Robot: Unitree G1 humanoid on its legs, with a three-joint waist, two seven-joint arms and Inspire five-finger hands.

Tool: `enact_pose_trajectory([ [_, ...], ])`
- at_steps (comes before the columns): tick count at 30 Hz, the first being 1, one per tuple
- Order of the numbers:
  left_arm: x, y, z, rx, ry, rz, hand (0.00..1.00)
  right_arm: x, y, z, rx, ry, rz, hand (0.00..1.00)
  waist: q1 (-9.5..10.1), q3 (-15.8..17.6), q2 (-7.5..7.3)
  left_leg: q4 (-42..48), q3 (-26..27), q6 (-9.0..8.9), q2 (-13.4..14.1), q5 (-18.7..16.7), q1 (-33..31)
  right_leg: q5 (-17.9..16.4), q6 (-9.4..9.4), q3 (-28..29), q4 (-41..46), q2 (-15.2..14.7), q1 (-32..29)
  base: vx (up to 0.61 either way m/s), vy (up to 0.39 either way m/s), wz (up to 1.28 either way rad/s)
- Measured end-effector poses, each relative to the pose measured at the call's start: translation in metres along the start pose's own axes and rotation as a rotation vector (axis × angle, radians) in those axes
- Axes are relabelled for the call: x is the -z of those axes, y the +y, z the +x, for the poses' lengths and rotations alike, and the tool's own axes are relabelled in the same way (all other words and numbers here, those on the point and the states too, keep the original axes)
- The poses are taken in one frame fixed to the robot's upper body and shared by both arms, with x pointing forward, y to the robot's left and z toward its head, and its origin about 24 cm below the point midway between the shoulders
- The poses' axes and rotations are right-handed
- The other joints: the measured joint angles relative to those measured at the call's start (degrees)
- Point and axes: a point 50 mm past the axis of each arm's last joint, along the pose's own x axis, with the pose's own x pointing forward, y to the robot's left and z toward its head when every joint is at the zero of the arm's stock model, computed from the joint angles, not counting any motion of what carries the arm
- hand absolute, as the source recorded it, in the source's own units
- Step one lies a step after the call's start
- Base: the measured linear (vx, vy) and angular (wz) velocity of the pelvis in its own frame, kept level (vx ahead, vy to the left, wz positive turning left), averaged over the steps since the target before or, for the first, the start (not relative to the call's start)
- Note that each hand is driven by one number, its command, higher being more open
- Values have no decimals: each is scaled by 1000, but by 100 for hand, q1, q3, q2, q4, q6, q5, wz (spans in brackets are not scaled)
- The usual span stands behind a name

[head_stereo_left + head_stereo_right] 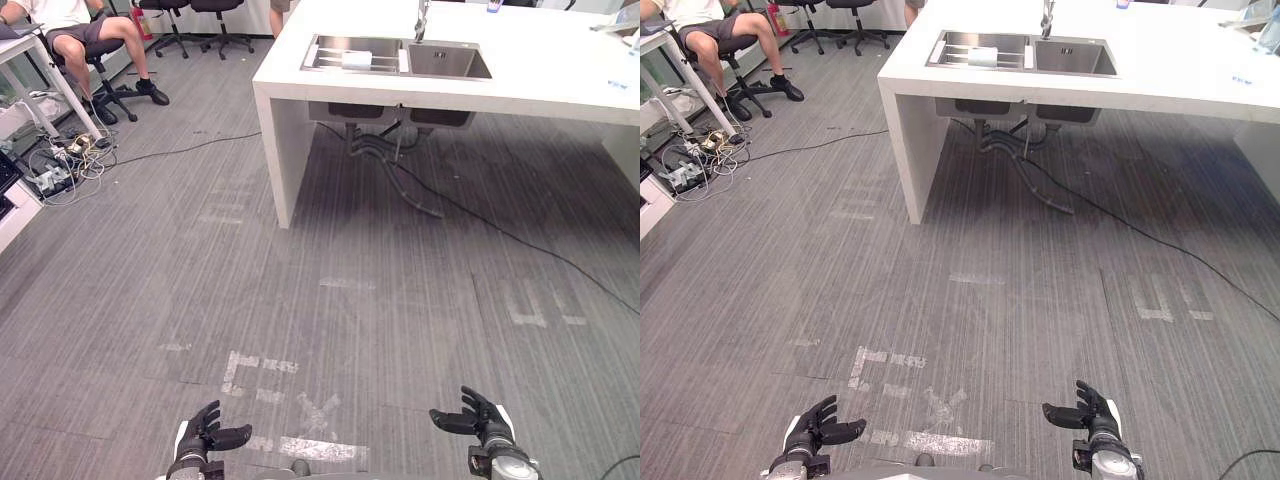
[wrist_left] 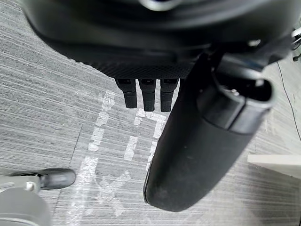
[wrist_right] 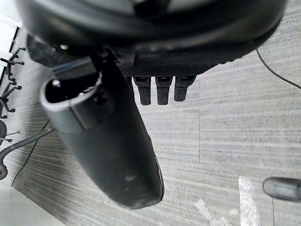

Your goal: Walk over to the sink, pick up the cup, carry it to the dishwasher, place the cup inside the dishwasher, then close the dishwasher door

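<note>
The small pale cup (image 1: 357, 59), too far off to make out in detail, lies in the left basin of the stainless-steel double sink (image 1: 445, 62), up at 12 o'clock and well apart from both hands. Judging by its size and pale look it is probably light and stiff, perhaps slick if wet, so a grasp around the middle of its wall, thumb opposite the fingers, seems the safest hold. The sink is set into a white slab-topped counter island (image 1: 560, 70), with a metal tap (image 1: 421, 20) behind the divider. At 7 o'clock the dark left hand (image 1: 205, 432) hangs with fingers loosely spread and nothing in it; at 5 o'clock the dark right hand (image 1: 482, 417) is likewise relaxed and empty. Between them and the counter stretches grey wood-grain floor (image 1: 350, 250) with worn white tape marks (image 1: 300, 400). At 10 o'clock a person (image 1: 85, 30) sits on a black office chair (image 1: 115, 92).
</note>
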Motion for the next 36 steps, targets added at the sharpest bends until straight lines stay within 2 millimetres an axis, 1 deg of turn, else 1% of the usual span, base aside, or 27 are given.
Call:
enact_pose_trajectory([
  [5, -5, -5, 0, 11, -24, -30, 90, 0, 0, 0, -4, 0, 12, 90, -58, 12, 20, 41, -1, -107, 2, -73, 52, -46, 73, -22, -4, -11, 79, 18, -6, 1],
  [9, -9, -9, 0, 21, -42, -39, 90, -1, -1, 0, 3, -2, 24, 90, -92, 36, 65, 43, 0, -111, 2, -79, 48, -52, 82, -21, -1, -12, 74, -8, -2, -1],
  [13, -12, -14, -1, 32, -57, -52, 90, -1, -4, 1, 24, -1, 44, 90, -116, 46, 111, 50, 65, -107, 15, -86, 33, -53, 82, 31, 11, -4, 33, -31, -6, -7],
  [15, -12, -16, -1, 34, -59, -57, 90, -2, -4, 1, 25, -2, 44, 90, -116, 48, 131, 110, 124, -29, 47, -151, -4, -53, 82, 73, 29, 24, -20, -38, -4, -13],
  [17, -13, -16, -1, 36, -64, -63, 90, -2, -3, 1, 27, -2, 46, 90, -118, 53, 140, 164, 177, 0, 58, -206, -51, -54, 81, 131, 58, 31, -81, -8, 6, -17],
  [19, -16, -16, -2, 35, -79, -65, 90, -4, -2, 2, 25, -6, 48, 90, -109, 59, 149, 385, 273, 9, 83, -344, -198, -66, 83, 218, 111, 37, -187, 6, 21, -27],
  [20, -18, -16, -3, 35, -92, -67, 90, -8, -1, 3, 26, -16, 51, 90, -102, 78, 174, 623, 363, 31, 110, -510, -334, -183, 118, 281, 296, 42, -331, 12, 33, -34],
  [21, -21, -16, -3, 37, -104, -70, 90, -11, 0, 4, 33, -23, 54, 90, -105, 100, 200, 884, 415, 70, 120, -704, -450, -419, 165, 317, 687, 18, -532, 17, 34, -31],
  [22, -22, -17, -3, 39, -110, -72, 90, -11, -1, 4, 36, -22, 55, 90, -101, 102, 201, 1007, 442, 78, 113, -802, -498, -578, 222, 322, 961, -14, -644, 61, 54, -17],
  [23, -25, -17, -3, 40, -120, -78, 90, -9, -1, 4, 41, -10, 57, 90, -101, 112, 196, 1292, 464, 129, 70, -1052, -549, -936, 466, 232, 1764, -137, -923, 68, 56, -12],
  [24, -25, -17, -3, 40, -120, -82, 90, -8, 0, 4, 41, -6, 57, 90, -107, 123, 187, 1336, 467, 165, 48, -1169, -534, -1017, 535, 160, 2137, -187, -1055, 80, 59, -10],
  [25, -25, -17, -3, 40, -121, -83, 90, -7, 1, 4, 38, -2, 59, 90, -111, 142, 188, 1349, 457, 234, 24, -1256, -466, -1051, 548, -3, 2889, -290, -1367, 126, 45, 1],
  [26, -28, -16, -3, 38, -131, -76, 90, -5, 5, 3, 28, 7, 62, 90, -129, 215, 160, 1350, 428, 287, -8, -1324, -295, -1095, 542, -206, 3892, -452, -1826, 214, 34, 8],
  [27, -29, -15, -2, 36, -134, -73, 90, -3, 8, 3, 18, 21, 64, 90, -135, 294, 149, 1349, 396, 320, -2, -1412, -106, -1256, 425, -373, 4184, -564, -2047, 312, 23, 13],
  [28, -29, -15, -2, 33, -134, -71, 90, -3, 9, 3, 15, 22, 62, 90, -139, 314, 157, 1337, 372, 315, 17, -1480, -10, -1296, 382, -527, 4129, -634, -2218, 289, 0, 11],
  [29, -30, -15, -2, 31, -136, -70, 90, -4, 9, 3, 15, 20, 62, 90, -151, 320, 167, 1325, 342, 303, 41, -1520, 32, -1294, 380, -594, 4001, -657, -2336, 349, -26, 24],
  [30, -34, -16, -1, 29, -145, -73, 90, -7, 10, 4, 13, 13, 62, 90, -210, 375, 195, 1308, 244, 214, 132, -1571, 125, -1257, 361, -727, 3555, -642, -2538, 405, -68, 42],
  [31, -40, -17, 1, 27, -158, -82, 90, -12, 12, 6, 7, 1, 60, 90, -285, 505, 249, 1228, 128, 114, 287, -1631, 282, -1076, 330, -843, 2952, -555, -2681, 433, -88, 46],
  [32, -42, -17, 2, 26, -164, -82, 90, -13, 13, 7, 4, -3, 57, 90, -302, 552, 271, 1143, 84, 68, 374, -1641, 381, -884, 319, -884, 2591, -495, -2765, 491, -137, 41],
  [33, -46, -17, 4, 24, -169, -80, 90, -15, 14, 7, -1, -7, 51, 90, -320, 596, 271, 944, 24, 10, 480, -1625, 550, -495, 306, -938, 1988, -442, -2884, 427, -137, 42],
  [34, -51, -17, 6, 16, -176, -77, 90, -16, 15, 8, -4, -11, 49, 90, -343, 623, 226, 710, -61, -128, 555, -1601, 776, 242, 245, -981, 1304, -419, -2926, 693, -263, 58],
  [35, -52, -18, 8, 18, -172, -76, 90, -17, 12, 8, 3, -11, 45, 90, -408, 608, 216, 690, -221, -302, 665, -1679, 914, 1078, -37, -994, 1307, -409, -2892, 473, -191, 52],
  [36, -51, -20, 8, 20, -167, -77, 90, -19, 11, 9, 9, -15, 44, 90, -420, 620, 251, 777, -273, -353, 732, -1709, 931, 1005, -372, -1017, 1515, -348, -2924, 716, -312, 29],
])
